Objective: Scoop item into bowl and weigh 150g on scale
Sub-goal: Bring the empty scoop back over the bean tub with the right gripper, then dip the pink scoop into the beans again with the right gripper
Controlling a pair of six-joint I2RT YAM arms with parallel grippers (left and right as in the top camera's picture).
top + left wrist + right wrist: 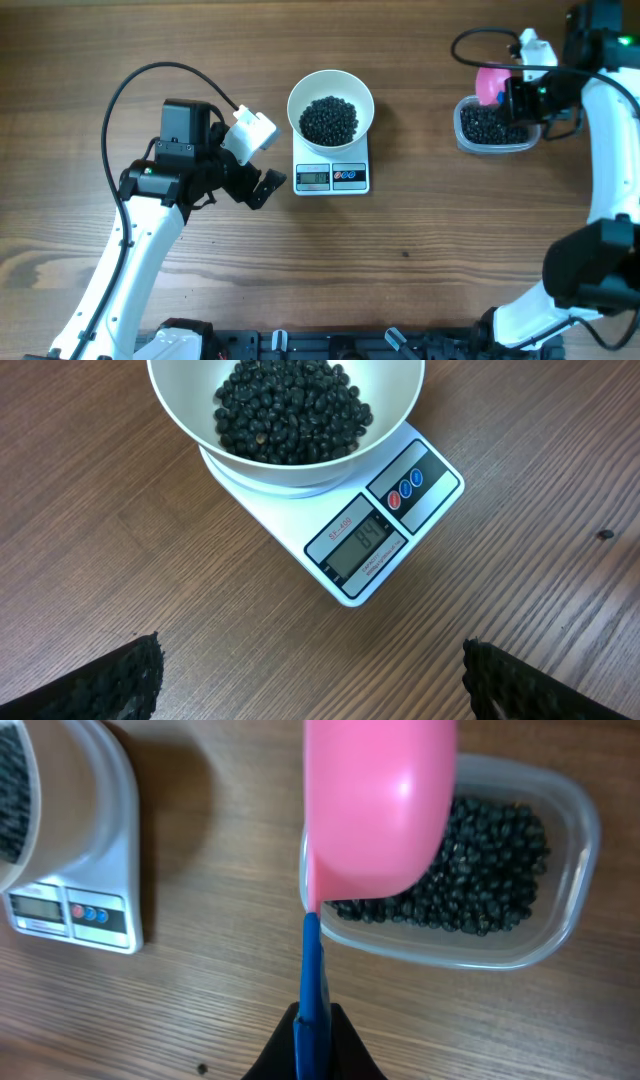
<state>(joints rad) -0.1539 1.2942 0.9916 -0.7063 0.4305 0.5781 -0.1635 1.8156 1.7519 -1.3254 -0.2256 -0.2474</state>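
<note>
Heaped in round plain white bowl [303, 94], atop small flat white kitchen scale [331, 178] on wooden tabletop [420, 280]: tiny round black beads [329, 118]. Left claw [315, 690] spread wide, empty, near scale. Right claw [312, 1030] clamped on blue handle of pink plastic scoop [380, 810], over clear plastic container [575, 850].

We saw a brown wood-grain desk [420, 250]. Directly on it sat the white scale [332, 177] near the middle and, well apart to the right, a clear plastic container [470, 140].
</note>
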